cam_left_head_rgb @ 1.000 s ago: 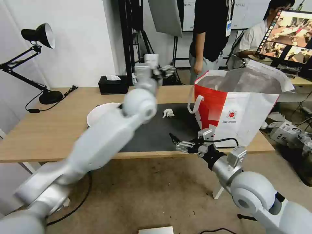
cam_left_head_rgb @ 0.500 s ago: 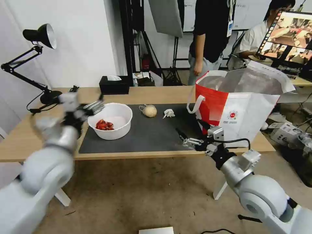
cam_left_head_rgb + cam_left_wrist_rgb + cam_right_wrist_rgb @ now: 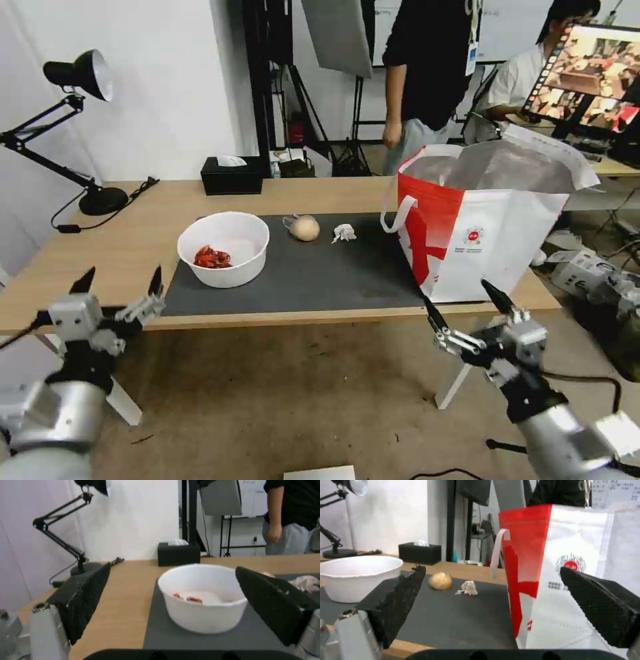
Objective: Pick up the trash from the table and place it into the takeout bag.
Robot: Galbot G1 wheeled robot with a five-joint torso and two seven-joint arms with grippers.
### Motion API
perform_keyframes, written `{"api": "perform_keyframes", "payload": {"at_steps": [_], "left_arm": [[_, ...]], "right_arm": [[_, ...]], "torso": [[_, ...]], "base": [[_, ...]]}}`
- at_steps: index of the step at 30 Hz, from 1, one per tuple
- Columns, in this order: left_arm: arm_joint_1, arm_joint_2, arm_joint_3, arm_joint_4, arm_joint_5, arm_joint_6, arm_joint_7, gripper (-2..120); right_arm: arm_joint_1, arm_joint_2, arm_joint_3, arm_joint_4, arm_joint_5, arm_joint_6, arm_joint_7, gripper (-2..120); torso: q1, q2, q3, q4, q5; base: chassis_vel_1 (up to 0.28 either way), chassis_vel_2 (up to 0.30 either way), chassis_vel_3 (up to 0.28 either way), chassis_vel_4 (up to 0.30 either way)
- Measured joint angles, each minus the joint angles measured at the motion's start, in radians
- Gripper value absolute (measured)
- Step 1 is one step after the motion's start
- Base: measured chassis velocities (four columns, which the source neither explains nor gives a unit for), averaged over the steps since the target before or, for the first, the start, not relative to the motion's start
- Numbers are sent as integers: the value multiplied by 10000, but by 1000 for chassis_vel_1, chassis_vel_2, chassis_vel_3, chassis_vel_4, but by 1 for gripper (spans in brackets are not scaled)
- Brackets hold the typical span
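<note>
Both grippers hang spread and empty in front of and above the light-wood table's (image 3: 120, 233) near edge. Ahead of the left gripper (image 3: 120, 285) sits a white round bowl (image 3: 225, 257) holding red shell scraps; beyond the right gripper (image 3: 467, 305) stands the boxy red-and-white foil-lined bag (image 3: 490, 223).

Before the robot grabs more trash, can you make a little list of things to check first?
1. Left gripper open and holding nothing: ok.
2. Right gripper open and holding nothing: ok.
3. Takeout bag upright on the table, top open: ok.
4. White bowl with red scraps upright on the dark mat: ok.
5. Beige ball and crumpled tissue lying apart, nothing on top: ok.
6. What is already inside the bag: cannot tell.
</note>
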Motion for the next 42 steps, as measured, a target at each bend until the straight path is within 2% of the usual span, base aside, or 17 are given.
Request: {"api": "perform_keyframes", "payload": {"at_steps": [6,13,21,25,30,39,42], "left_arm": [[128,-696,796,264,670,-521,484,100],[610,-1348,688,105,838,-1048,602,100],[910,-1842,811,102,1068,-1425,705,100],[1019,-1931,830,99,1013,-1431,830,100],[1164,-2062,1155,98,689,-952,947,100],[1143,-2093,1226,92,702,-896,971,100],[1218,-2265,1311,85,614,-569,1014,100]], "right_arm": [[392,437,-300,-659,-399,29,108,100],[-129,1138,-202,-650,-791,495,-117,100],[-160,1238,-334,-737,-965,624,-144,100],[-283,1314,-405,-713,-1012,669,-148,100],[-376,1373,-571,-686,-1161,682,-146,100],[-328,1364,-736,-645,-1214,680,-90,100],[-240,1305,-816,-661,-1223,626,-1,100]], "torso": [[4,-3,2,-3,1],[3,-2,1,-5,0],[4,-3,2,-2,1],[4,-3,2,-3,0],[4,-3,2,-3,0],[4,-3,2,-3,0],[4,-2,2,-3,0]], "base": [[0,0,0,0],[0,0,0,0],[0,0,0,0],[0,0,0,0],[0,0,0,0],[0,0,0,0],[0,0,0,0]]}}
